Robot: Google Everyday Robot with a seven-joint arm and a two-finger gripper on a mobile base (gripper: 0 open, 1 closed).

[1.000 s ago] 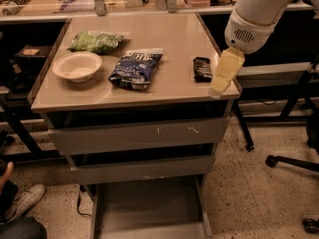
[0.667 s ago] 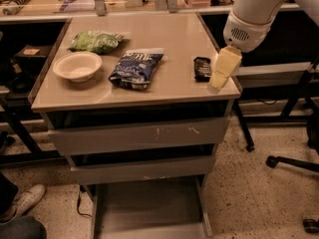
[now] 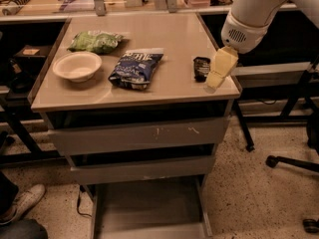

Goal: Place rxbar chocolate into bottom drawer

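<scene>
The rxbar chocolate (image 3: 201, 67), a small dark bar, lies flat near the right edge of the tan cabinet top (image 3: 149, 34). My gripper (image 3: 218, 75), with pale yellow fingers, hangs just to the right of the bar, close to it, over the table's right front corner. The bottom drawer (image 3: 149, 208) is pulled out below the cabinet, its flat grey floor showing.
A blue-and-white chip bag (image 3: 135, 68) lies mid-table, a white bowl (image 3: 77, 65) at the left and a green snack bag (image 3: 94, 41) behind it. Two upper grey drawers (image 3: 139, 136) are closed. An office chair base (image 3: 294, 163) stands at the right; a shoe (image 3: 22, 200) shows lower left.
My gripper has shifted slightly back and left beside the bar. The bar and other items have not moved.
</scene>
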